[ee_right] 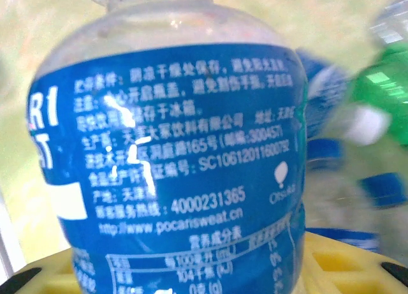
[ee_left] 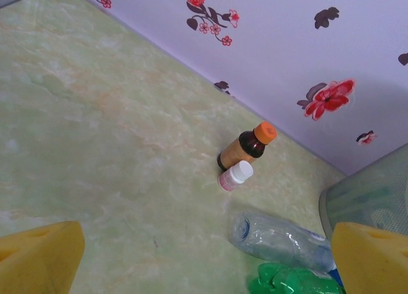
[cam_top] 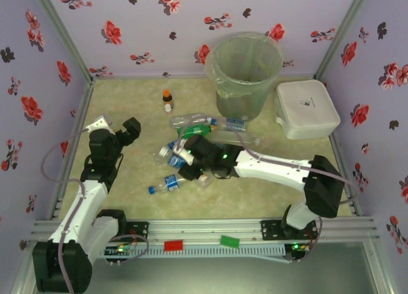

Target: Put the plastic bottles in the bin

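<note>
The right end effector [cam_top: 186, 152] is above the heap of small clear and green plastic bottles [cam_top: 194, 122] mid-bench, gripping a blue-labelled clear bottle [ee_right: 172, 147] whose neck points away from the wrist. The left end effector [ee_left: 204, 259] hangs wide open. The round translucent grey-green bin [cam_top: 245, 71] stands beyond the heap; bare bench [cam_top: 121, 96] lies left.

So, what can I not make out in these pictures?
Top view: the contents of the bin, too hazy and small to tell.
Top view: the bottle count, since the right arm covers part of the pile.
Right wrist: the blue-label bottle is too close and its cap is cut off by the top edge.
Left wrist: the green bottle is cut off by the bottom edge.
</note>
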Action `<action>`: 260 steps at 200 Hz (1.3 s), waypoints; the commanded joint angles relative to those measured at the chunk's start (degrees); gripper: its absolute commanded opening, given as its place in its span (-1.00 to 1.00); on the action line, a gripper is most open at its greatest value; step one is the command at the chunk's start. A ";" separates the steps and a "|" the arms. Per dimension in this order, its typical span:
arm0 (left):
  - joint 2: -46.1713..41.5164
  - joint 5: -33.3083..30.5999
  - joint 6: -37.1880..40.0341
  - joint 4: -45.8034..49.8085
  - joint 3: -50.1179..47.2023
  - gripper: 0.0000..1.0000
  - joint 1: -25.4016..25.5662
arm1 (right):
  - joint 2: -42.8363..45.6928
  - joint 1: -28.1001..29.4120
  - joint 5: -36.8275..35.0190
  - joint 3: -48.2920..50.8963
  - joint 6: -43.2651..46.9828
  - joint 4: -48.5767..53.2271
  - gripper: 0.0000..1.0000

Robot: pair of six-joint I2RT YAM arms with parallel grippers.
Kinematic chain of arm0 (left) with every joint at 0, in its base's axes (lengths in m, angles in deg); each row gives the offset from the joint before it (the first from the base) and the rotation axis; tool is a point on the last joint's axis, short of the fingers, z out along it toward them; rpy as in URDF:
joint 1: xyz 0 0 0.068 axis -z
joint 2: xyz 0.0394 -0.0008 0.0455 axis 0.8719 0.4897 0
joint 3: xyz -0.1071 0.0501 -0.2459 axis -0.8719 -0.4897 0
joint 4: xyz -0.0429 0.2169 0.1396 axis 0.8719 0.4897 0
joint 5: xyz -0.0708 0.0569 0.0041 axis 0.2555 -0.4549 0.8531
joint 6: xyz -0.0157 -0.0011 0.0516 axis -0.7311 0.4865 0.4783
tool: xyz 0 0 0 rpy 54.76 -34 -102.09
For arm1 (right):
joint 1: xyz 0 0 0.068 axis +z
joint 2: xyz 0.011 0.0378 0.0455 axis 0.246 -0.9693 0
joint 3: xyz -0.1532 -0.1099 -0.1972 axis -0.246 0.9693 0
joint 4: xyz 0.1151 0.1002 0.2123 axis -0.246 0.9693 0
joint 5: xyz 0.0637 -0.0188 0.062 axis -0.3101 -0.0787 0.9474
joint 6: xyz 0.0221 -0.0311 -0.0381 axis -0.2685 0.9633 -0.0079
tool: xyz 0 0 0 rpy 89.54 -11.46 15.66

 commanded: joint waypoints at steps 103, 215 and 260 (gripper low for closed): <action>10.74 11.43 2.22 -0.98 5.53 0.99 0.87 | -2.00 -25.08 -13.06 -22.23 -4.55 -10.64 -0.23; 12.29 11.30 4.67 -0.46 4.46 0.99 5.62 | -24.55 -42.22 -12.94 -53.44 -4.13 4.29 -0.18; 14.18 11.25 6.56 0.13 5.72 0.99 7.23 | -27.79 -42.97 -11.62 -52.43 -6.51 5.13 -0.08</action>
